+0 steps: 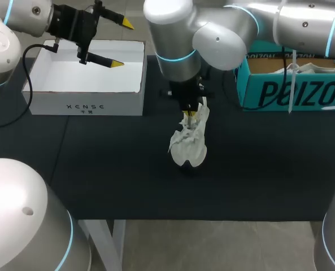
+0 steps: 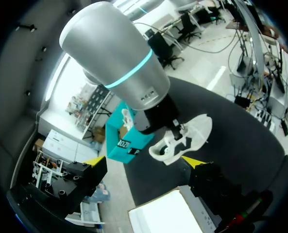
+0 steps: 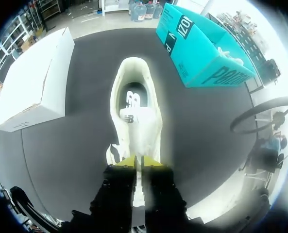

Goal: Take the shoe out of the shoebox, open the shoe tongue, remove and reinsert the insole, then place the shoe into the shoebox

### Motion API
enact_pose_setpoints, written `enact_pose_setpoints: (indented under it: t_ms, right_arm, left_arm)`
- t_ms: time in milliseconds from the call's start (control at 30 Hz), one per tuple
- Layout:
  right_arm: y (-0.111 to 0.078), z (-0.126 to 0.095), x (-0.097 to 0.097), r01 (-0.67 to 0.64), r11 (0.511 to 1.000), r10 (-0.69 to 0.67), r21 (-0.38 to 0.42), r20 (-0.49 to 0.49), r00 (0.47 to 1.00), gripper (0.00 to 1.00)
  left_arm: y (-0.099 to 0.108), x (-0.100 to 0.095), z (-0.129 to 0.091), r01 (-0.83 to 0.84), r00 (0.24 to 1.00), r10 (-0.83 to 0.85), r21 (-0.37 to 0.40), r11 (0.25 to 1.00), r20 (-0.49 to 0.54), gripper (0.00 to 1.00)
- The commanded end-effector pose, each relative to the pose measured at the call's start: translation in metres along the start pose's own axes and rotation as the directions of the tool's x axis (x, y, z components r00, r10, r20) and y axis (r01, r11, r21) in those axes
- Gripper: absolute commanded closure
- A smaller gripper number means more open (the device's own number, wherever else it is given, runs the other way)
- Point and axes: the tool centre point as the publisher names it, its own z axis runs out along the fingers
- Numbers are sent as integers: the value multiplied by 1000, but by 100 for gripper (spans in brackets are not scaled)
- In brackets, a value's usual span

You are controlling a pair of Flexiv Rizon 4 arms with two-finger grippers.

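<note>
Two grippers in view. Right gripper [image 1: 190, 116] at table middle, tips nearly pressed together, pinching thin white part of white sneaker [image 1: 190, 144] at end nearest it. Sneaker hangs tilted over black table [image 1: 99, 169]; contact with surface unclear. Dark insole [image 3: 134, 94] visible in opening. Left gripper [image 1: 122, 44] spread wide, holding nothing, above open white shoebox [image 1: 88, 104] at far left. Teal box [image 1: 291, 93] at far right, second white shoe [image 1: 311, 68] inside.

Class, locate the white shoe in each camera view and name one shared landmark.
Head view: white shoe near the picture's centre, under the right gripper.
Left wrist view: ahead of the left gripper, below the right arm.
Right wrist view: directly ahead, pinched by the right gripper.
Shared landmark: teal box.
</note>
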Motion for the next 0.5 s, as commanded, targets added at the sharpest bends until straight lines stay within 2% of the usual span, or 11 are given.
enact_pose_setpoints:
  t_ms: [33, 133, 300, 400, 500]
  right_arm:
    - [9, -3, -3, 2, 1000, -2, -7, 8, 1000, 100]
    - [19, -3, -5, 22, 999, -21, -30, 30, 999, 100]
    - [29, 0, -8, 200, 974, -201, -107, 6, 980, 100]
    - [32, 2, -14, 264, 962, -264, -73, 9, 964, 100]
    - [33, 3, -24, 273, 959, -277, -78, -52, 959, 100]
  left_arm:
    - [0, 0, 0, -1, 1000, 1, -2, 1000, 0, 0]
    - [0, 0, 0, -1, 1000, 1, -2, 1000, 0, 0]
    - [0, 0, 0, -1, 1000, 1, -2, 1000, 0, 0]
    - [0, 0, 0, -1, 1000, 1, -2, 1000, 0, 0]
    - [0, 0, 0, -1, 1000, 1, -2, 1000, 0, 0]
